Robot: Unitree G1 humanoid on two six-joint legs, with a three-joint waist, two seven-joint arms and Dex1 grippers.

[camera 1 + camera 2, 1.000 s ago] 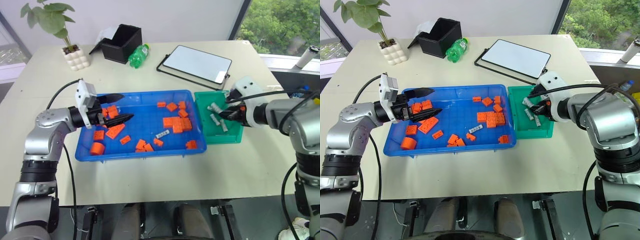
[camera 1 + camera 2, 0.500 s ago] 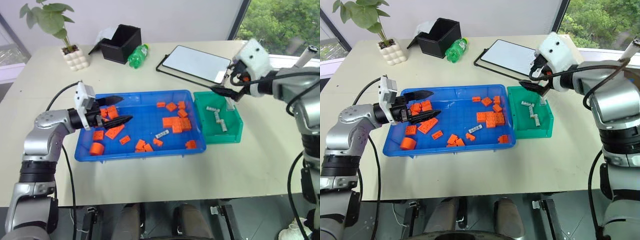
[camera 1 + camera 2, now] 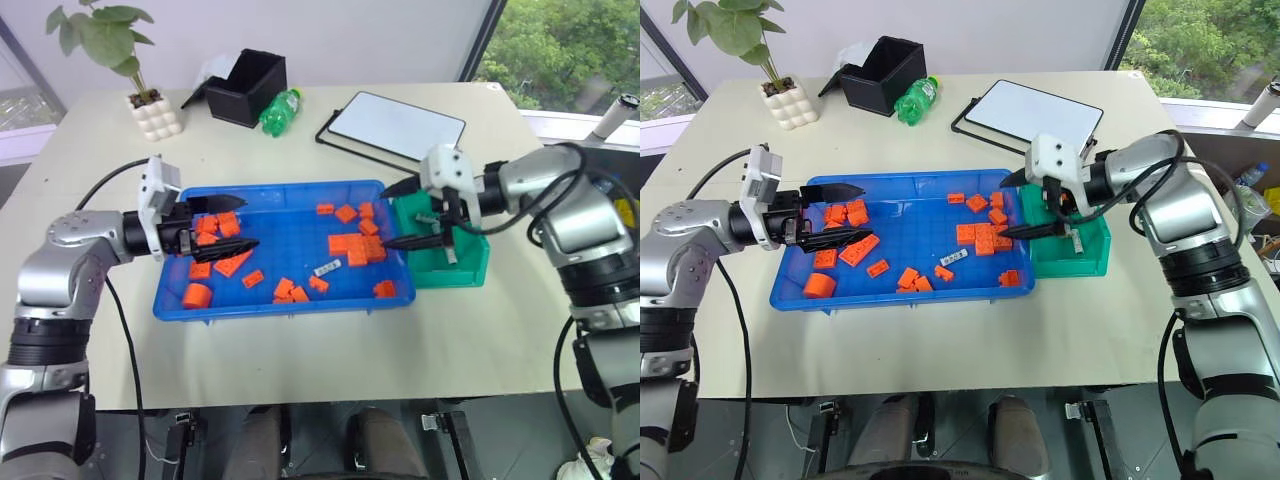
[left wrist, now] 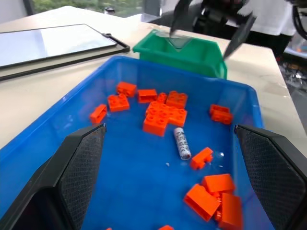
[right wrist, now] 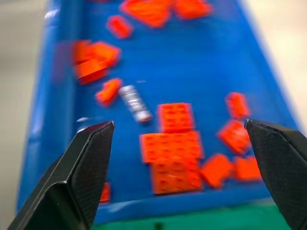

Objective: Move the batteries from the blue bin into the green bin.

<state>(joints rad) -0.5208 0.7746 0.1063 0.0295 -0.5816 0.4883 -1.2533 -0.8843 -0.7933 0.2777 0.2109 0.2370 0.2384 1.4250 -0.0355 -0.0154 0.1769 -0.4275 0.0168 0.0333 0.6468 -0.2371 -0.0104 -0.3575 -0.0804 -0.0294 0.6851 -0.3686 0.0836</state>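
Both sets of jaws are spread wide with nothing in them. Our right gripper (image 3: 400, 214) hangs over the seam where the blue bin (image 3: 280, 305) meets the green bin (image 3: 462, 272), fingers aimed leftward over the blue one, one finger up by the far rim and the other lower over the orange blocks (image 3: 352, 246). Our left gripper (image 3: 236, 222) sits over the left end of the blue bin, pointing right, right above a little pile of orange blocks there, not touching any as far as we can see. In the blue bin there's one battery (image 3: 325, 268) lying flat on the floor, a bit right of the middle, close to the big cluster of blocks; the left wrist view shows it too (image 4: 182, 143), and so does the right wrist view (image 5: 135, 103). The green bin sits touching the blue bin's right end, and we can make out at least one battery inside it (image 3: 450, 255), mostly hidden behind the right arm. Further back on the table: a black box (image 3: 248, 87), a green bottle (image 3: 279, 111), a white tablet (image 3: 396, 125) and a potted plant (image 3: 157, 115).
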